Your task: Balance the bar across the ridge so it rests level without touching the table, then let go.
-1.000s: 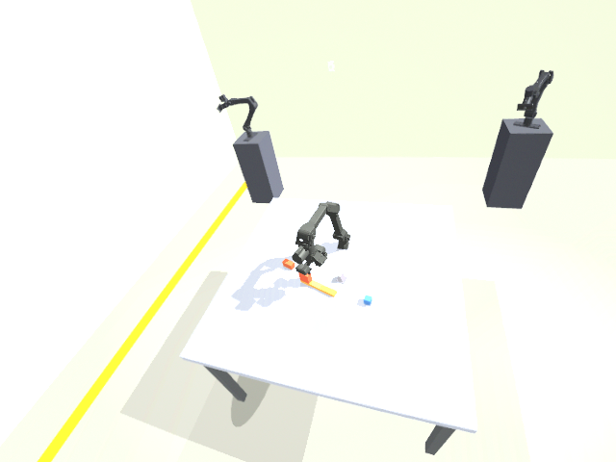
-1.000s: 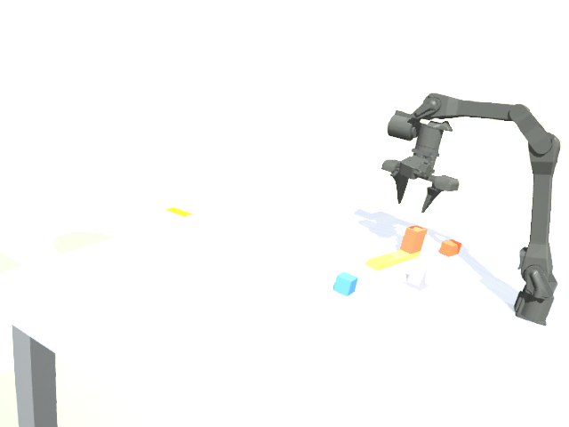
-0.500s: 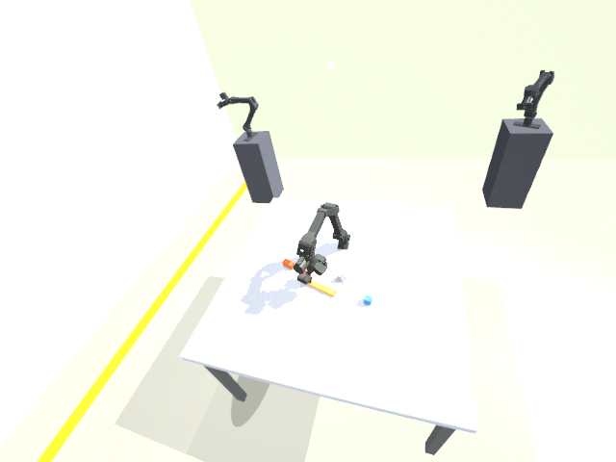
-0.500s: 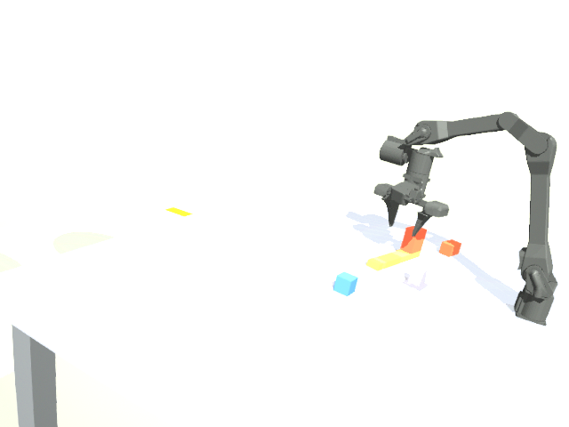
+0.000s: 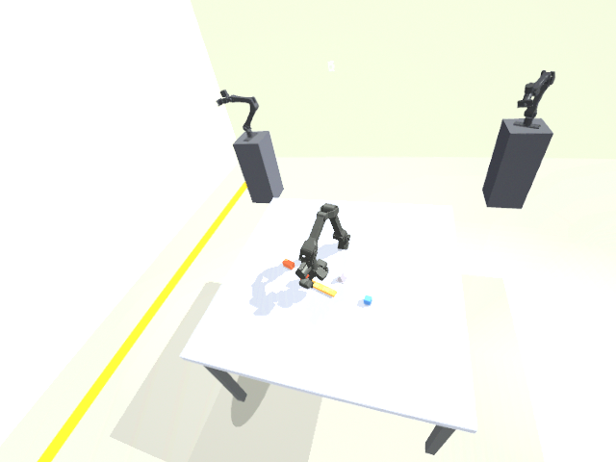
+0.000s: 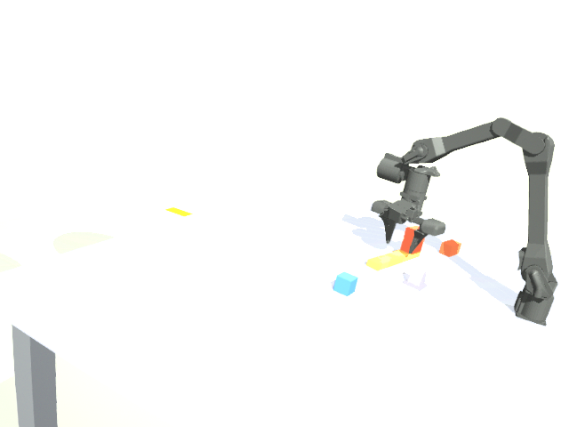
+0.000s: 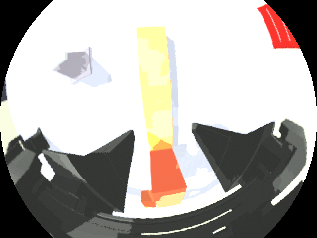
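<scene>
From my top view: small block (image 5: 288, 264) (image 6: 450, 248) (image 7: 148, 199) nearest counter's (image 5: 397, 347) (image 6: 206, 344) (image 7: 223, 79) left edge | upright block (image 5: 306, 277) (image 6: 410, 239) (image 7: 167, 171) at bar's (image 5: 324, 289) (image 6: 390, 260) (image 7: 156, 84) left end | notched piece (image 5: 341, 278) (image 6: 414, 281) (image 7: 74, 65) behind bar's right end | cube (image 5: 368, 300) (image 6: 345, 284) farther right, nearest front edge.
</scene>
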Robot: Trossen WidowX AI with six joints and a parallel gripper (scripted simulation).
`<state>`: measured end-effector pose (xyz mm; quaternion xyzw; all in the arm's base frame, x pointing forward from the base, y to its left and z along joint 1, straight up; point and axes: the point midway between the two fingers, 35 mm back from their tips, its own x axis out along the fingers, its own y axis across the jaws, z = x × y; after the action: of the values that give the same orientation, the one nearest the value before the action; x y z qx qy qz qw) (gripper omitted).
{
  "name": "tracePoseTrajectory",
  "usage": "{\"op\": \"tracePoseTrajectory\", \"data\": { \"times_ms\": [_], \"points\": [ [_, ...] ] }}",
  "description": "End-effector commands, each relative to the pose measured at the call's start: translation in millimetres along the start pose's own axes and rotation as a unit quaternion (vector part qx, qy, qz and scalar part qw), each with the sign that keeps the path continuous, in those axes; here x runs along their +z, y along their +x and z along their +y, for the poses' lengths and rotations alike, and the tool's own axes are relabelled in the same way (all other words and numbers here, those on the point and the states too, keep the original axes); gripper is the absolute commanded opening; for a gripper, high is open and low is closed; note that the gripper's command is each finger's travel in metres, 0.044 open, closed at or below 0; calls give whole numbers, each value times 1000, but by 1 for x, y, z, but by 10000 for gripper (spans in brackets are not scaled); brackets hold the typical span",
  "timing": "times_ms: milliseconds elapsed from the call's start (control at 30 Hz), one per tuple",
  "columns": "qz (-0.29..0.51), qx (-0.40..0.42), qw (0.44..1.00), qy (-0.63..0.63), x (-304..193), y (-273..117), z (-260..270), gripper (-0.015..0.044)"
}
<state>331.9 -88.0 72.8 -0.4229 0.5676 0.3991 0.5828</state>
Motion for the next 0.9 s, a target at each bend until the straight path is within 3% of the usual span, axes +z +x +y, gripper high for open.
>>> {"op": "tracePoseTrajectory", "data": {
  "times_ms": [0,833,867],
  "points": [
    [-2,6,1000,-2,1,9,3,315],
    [-2,6,1000,-2,1,24,4,315],
    [0,5,1000,0,0,23,3,289]
  ]
}}
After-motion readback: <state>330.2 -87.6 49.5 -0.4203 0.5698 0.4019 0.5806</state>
